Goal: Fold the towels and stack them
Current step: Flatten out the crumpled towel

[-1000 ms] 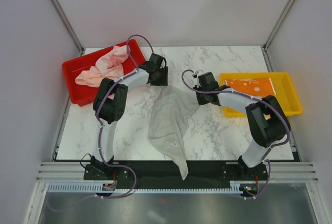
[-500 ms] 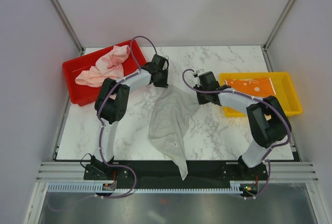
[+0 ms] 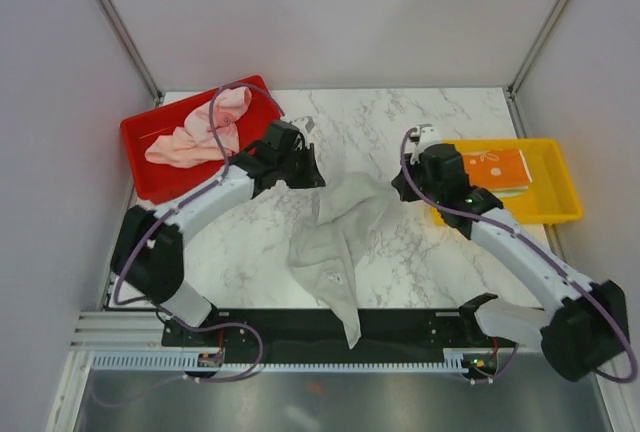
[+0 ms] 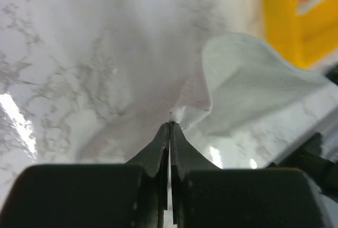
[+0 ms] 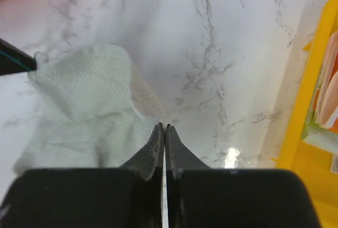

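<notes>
Top external view: the grey-white towel [image 3: 335, 242] lies mid-counter [image 3: 400, 122], its tail hanging past the 6 o'clock edge. The left claw [image 4: 170, 125] pinches its 11 o'clock corner, and the right claw [image 5: 163, 127] pinches its 2 o'clock corner.

Your bench [image 3: 440, 252] has a marble-look top, smooth and glossy enough to throw glare. The grey-white towel [image 3: 335, 242] at centre frame is matt cloth with a fine waffle weave. At upper left, the red tray [image 3: 135, 147] is shiny plastic and holds soft pink towels [image 3: 195, 132]. The yellow tray [image 3: 555, 182] at right looks alike. The left end effector [image 4: 170, 129] has matt black fingers [image 4: 156, 151].
</notes>
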### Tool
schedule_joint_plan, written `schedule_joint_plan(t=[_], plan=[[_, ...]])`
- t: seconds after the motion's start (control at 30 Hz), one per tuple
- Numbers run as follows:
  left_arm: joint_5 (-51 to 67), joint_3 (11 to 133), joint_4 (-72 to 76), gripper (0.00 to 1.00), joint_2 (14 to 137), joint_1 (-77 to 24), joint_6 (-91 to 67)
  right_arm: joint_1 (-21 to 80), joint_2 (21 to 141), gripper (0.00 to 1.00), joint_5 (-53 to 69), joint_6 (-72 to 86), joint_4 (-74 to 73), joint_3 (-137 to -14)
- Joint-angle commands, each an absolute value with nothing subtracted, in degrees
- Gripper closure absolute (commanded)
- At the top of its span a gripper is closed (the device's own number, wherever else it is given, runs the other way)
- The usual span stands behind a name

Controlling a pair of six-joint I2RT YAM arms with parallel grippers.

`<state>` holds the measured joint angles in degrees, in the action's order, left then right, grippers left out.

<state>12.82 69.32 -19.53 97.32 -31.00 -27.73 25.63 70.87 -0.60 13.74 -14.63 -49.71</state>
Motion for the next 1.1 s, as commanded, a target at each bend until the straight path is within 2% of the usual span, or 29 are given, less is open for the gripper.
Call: schedule_joint_plan(t=[0.0, 0.03, 0.13, 0.2, 0.33, 0.77, 1.07], plan=[[13.29, 64.01, -15.38, 0.98, 79.14, -36.02, -33.22, 25.66, 58.04, 1.0, 6.14, 20.02, -15.21, -46.07], [12.05, 63.11, -15.55, 0.98, 73.36, -37.51, -34.53, 25.66, 51.57, 1.0, 6.94, 21.17, -15.29, -45.62], [7.66, 61.61, -16.08, 0.98, 66.03, -42.53, -37.6, 26.01, 40.92, 1.0, 9.22, 23.99, -13.72, -45.35], [5.89, 62.05, -17.39, 0.98, 61.27, -44.64, -38.93, 26.19, 36.5, 1.0, 13.42, 24.43, -10.65, -45.27], [4.92, 62.22, -17.75, 0.98, 55.91, -45.7, -40.69, 26.19, 28.58, 1.0, 14.06, 26.19, -7.21, -45.87], [9.58, 69.96, -17.4, 0.98, 47.12, -45.62, -44.47, 26.19, 29.62, 1.0, 25.73, 30.23, -5.89, -59.85], [11.86, 66.44, -16.7, 0.98, 38.51, -45.7, -48.51, 26.19, 26.19, 1.0, 31.64, 37.7, -2.46, -58.8]])
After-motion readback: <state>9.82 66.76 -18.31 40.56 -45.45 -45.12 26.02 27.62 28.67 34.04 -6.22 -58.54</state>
